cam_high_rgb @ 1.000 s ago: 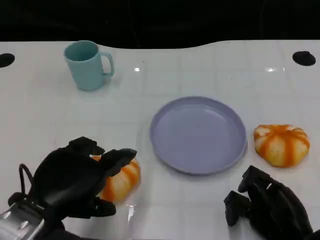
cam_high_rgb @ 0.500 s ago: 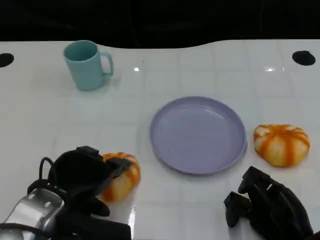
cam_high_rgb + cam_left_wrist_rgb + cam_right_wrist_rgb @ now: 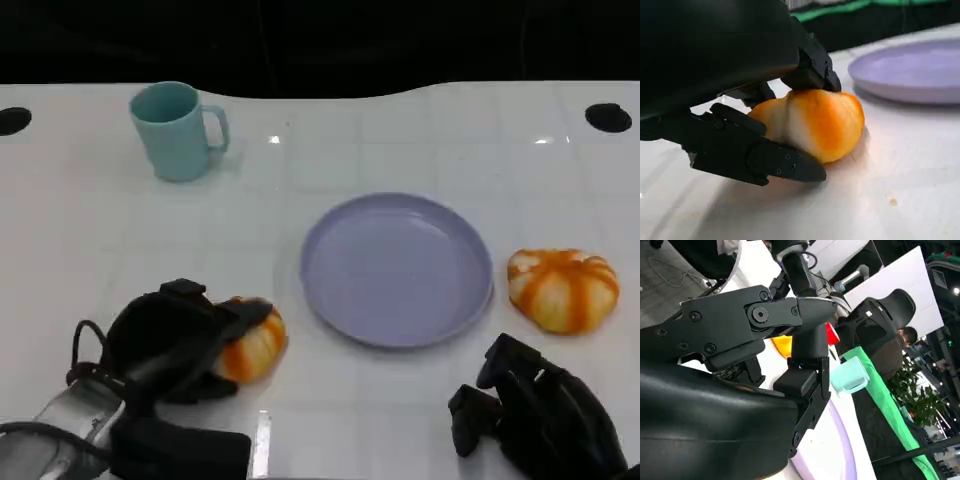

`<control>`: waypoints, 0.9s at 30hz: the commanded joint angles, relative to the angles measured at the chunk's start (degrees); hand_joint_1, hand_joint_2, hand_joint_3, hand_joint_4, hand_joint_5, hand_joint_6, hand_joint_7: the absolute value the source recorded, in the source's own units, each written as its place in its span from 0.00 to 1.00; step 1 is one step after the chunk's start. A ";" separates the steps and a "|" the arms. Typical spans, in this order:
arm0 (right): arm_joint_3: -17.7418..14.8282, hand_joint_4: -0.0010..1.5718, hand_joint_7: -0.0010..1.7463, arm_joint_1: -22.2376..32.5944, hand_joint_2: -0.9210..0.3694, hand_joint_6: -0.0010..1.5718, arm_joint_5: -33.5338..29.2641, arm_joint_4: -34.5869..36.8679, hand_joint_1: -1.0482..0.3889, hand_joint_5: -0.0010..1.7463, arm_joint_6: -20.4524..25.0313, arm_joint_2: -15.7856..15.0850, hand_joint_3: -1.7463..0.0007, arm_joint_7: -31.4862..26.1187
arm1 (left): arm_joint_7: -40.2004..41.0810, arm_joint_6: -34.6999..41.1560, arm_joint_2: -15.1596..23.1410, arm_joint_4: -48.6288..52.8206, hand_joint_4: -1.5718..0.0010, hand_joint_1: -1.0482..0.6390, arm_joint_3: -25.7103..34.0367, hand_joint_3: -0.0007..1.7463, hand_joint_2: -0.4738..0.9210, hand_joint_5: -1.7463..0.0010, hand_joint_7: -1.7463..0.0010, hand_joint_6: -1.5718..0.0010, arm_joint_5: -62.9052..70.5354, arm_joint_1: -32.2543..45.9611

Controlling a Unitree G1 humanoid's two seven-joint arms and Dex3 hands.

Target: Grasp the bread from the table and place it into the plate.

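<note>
An orange-and-white striped bread (image 3: 256,346) lies on the white table at the near left, left of the lavender plate (image 3: 397,268). My left hand (image 3: 172,342) is wrapped over it from the left. In the left wrist view one of the fingers (image 3: 812,67) presses on top of the bread (image 3: 815,122) and another lies along its near side, with the bread's base on the table and the plate (image 3: 910,75) beyond. My right hand (image 3: 535,415) rests at the near right, holding nothing, its fingers (image 3: 752,322) apart.
A second striped bread (image 3: 562,288) sits just right of the plate, ahead of my right hand. A teal mug (image 3: 178,130) stands at the far left. The right wrist view catches the mug (image 3: 849,375) and a person (image 3: 910,335) beyond the table.
My left hand has come down and closed around the bread. The bread has shifted slightly right toward the plate. The right hand has not moved.
</note>
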 commanded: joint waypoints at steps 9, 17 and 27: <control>-0.42 0.47 0.83 0.20 0.00 0.43 0.16 -0.47 0.34 0.99 0.08 -0.81 0.86 -0.17 | 19.25 -6.44 0.14 15.41 0.46 0.49 -6.25 0.63 0.78 0.00 0.00 0.56 0.54 -4.42; -0.90 0.49 0.82 -0.19 0.00 0.43 0.66 0.06 0.34 0.98 0.21 -0.58 0.87 -0.14 | 24.02 -7.96 -0.84 12.73 0.46 0.49 -3.56 0.72 0.73 0.00 0.00 0.56 -4.23 -3.85; -0.82 0.50 0.82 0.00 0.00 0.44 0.35 0.18 0.34 0.98 0.34 -0.71 0.87 -0.30 | 16.80 -5.78 -5.28 0.31 0.46 0.51 3.70 0.74 0.64 0.00 0.00 0.58 -14.28 -3.37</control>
